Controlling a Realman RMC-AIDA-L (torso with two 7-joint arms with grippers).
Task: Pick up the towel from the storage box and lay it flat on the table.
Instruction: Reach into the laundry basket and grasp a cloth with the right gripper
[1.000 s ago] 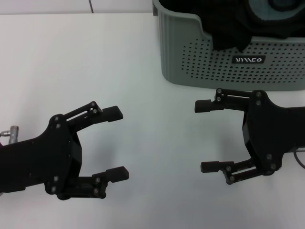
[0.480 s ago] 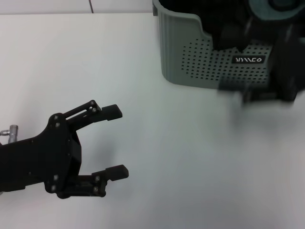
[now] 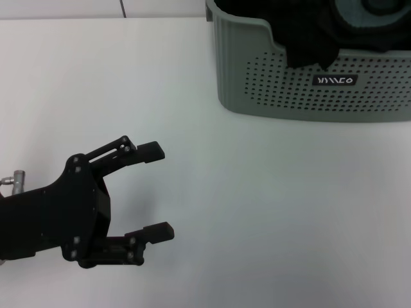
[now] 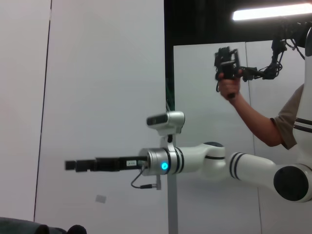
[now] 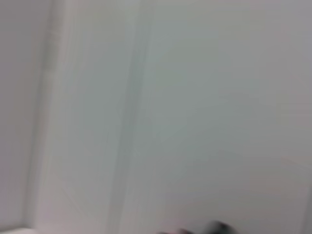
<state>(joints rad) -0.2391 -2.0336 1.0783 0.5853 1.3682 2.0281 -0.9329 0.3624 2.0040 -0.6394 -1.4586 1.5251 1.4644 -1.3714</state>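
The storage box (image 3: 302,90) stands at the far right of the white table (image 3: 244,192). A black cloth (image 3: 308,42) hangs over its near rim and a teal-grey cloth (image 3: 359,11) lies at its back. No mustard yellow towel shows; it is hidden or out of view. My left gripper (image 3: 155,191) hovers open and empty over the table's near left, far from the box. My right gripper is out of the head view. It shows edge-on in the left wrist view (image 4: 73,165), raised in the air.
The table's far edge (image 3: 96,17) runs along the back left. In the left wrist view a person (image 4: 273,122) stands behind the raised right arm, holding a controller (image 4: 226,63).
My right gripper, open over the table in front of the box a second ago, has swept up past the box and out of the head view. The left gripper has not moved.
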